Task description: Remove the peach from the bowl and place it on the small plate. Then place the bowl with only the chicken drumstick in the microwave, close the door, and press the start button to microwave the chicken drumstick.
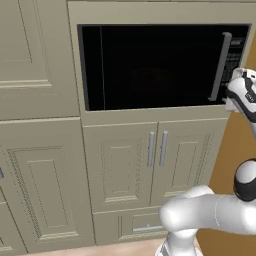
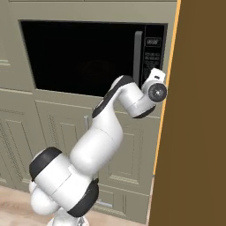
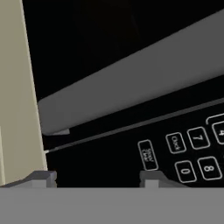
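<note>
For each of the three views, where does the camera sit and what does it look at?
Left base view: behind the arm, left; faces the microwave with its door shut; arm lower right.
Right base view: behind, right; same microwave, button panel; arm rises lower left.
Hand view: on the hand, close to the handle and buttons; gripper at the bottom.
Shared: microwave, handle, arm in both base views.

microwave [image 1: 160,67] door [image 1: 150,67] shut, grey bar handle [image 1: 220,67] at its right. arm's wrist sits just beside the handle's lower end. beige cabinet doors [image 1: 155,160] below.
</note>
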